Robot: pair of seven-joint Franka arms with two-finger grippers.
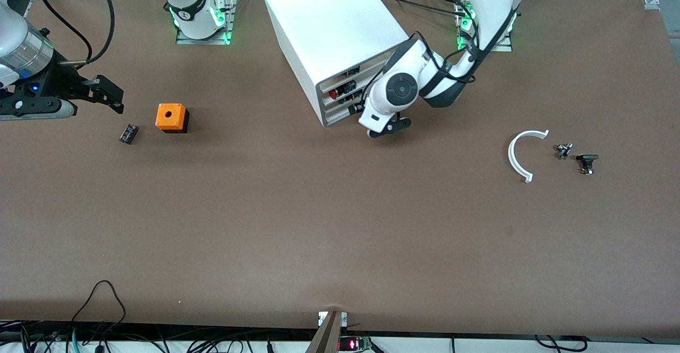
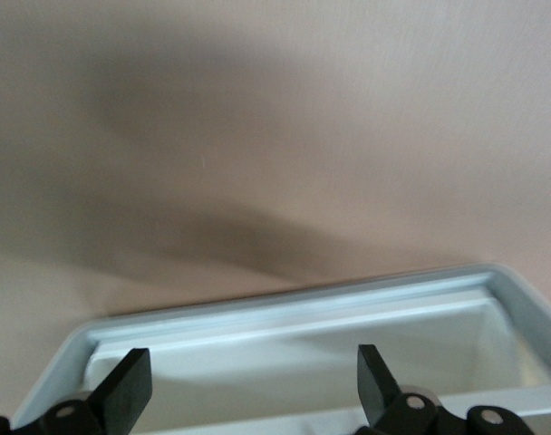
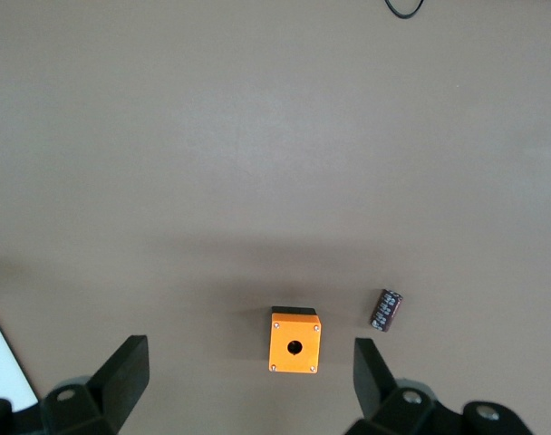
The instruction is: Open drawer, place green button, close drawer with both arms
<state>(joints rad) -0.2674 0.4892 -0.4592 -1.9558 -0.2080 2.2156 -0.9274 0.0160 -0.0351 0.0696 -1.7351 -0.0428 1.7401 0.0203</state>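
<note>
Brown table (image 1: 319, 225), cabinet (image 1: 329, 28), orange cube (image 1: 171, 117)

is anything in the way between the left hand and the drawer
Nothing visible: the open left hand is right at the drawer rim. The right hand waits open near the orange box.

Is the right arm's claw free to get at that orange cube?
Probably yes. The right gripper hangs open over bare table beside the orange cube, with only a small dark cylinder nearby, clear of the path.
</note>
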